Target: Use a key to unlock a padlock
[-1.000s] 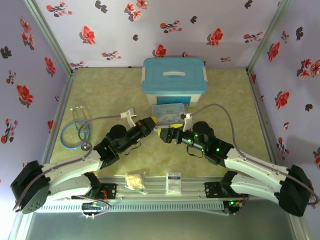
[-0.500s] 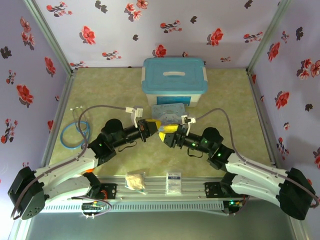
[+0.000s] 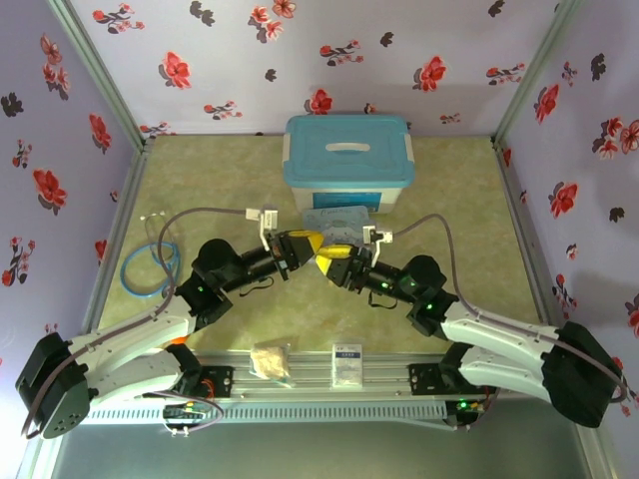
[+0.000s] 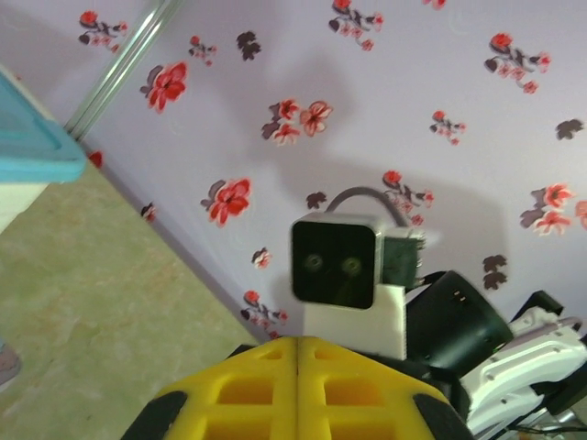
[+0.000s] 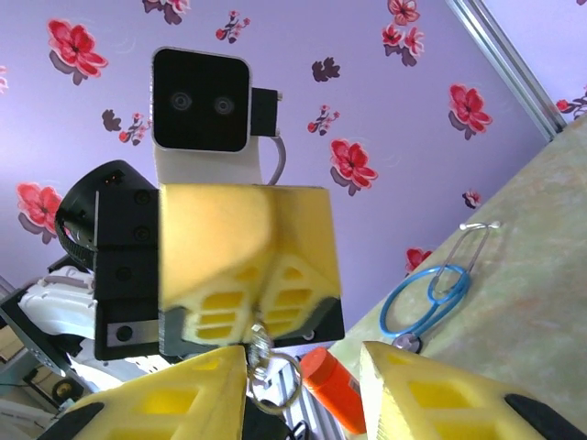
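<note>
My left gripper (image 3: 303, 242) and right gripper (image 3: 327, 261) face each other tip to tip above the middle of the table. The left gripper's (image 4: 299, 344) yellow fingers are pressed together with no gap. In the right wrist view the left gripper (image 5: 260, 275) pinches a small silver metal piece, taken to be the key (image 5: 260, 337), and a thin key ring (image 5: 275, 380) dangles below it. The right gripper (image 5: 301, 362) is open, its left finger (image 5: 183, 394) just beside the ring. The padlock is hidden.
A white box with a blue lid (image 3: 347, 160) stands at the back, and a blue tin (image 3: 334, 222) lies in front of it. A blue stethoscope (image 3: 150, 264) lies at the left. An orange cylinder (image 5: 335, 390) lies by the left arm's base. Small packets (image 3: 270, 359) sit on the front rail.
Both arms have lifted and reached toward the middle, so the two grippers are now closer together and a little farther back.
</note>
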### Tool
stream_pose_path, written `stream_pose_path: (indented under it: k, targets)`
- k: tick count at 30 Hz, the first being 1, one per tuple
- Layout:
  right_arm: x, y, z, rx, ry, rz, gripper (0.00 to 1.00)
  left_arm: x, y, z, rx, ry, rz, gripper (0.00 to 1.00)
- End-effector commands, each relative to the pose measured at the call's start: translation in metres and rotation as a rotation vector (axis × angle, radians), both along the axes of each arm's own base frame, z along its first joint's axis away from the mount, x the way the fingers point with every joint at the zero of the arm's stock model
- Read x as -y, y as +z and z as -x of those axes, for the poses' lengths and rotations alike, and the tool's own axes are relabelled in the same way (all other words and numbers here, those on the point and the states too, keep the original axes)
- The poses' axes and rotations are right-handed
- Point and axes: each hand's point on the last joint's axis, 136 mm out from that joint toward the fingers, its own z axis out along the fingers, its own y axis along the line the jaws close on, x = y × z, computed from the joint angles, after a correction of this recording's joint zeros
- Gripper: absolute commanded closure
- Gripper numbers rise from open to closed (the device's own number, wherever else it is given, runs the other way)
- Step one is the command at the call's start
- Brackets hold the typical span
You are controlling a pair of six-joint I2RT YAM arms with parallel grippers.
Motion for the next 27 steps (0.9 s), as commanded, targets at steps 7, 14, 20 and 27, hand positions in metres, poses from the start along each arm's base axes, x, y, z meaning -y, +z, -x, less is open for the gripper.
stream_pose_path:
  k: [7,14,20,27]
  targets:
    - [0.0019,0.0225,-0.0015,0.013,0.016,-0.155,0.65,-0.0001,0.0262,-0.0037,0.019,-0.007,0.131,1.00]
    - [0.0022,0.0198,-0.0044,0.000,0.005,-0.166,0.76,-0.0008,0.0258,-0.0037,0.018,-0.004,0.135,1.00]
    - [0.0062,0.0180,-0.0058,0.001,-0.020,-0.165,0.82,-0.0034,0.0244,-0.0048,0.013,0.009,0.135,1.00]
    - [0.0039,0.0200,-0.0056,0.001,-0.006,-0.183,0.78,-0.0003,0.0199,-0.0069,-0.006,0.005,0.138,1.00]
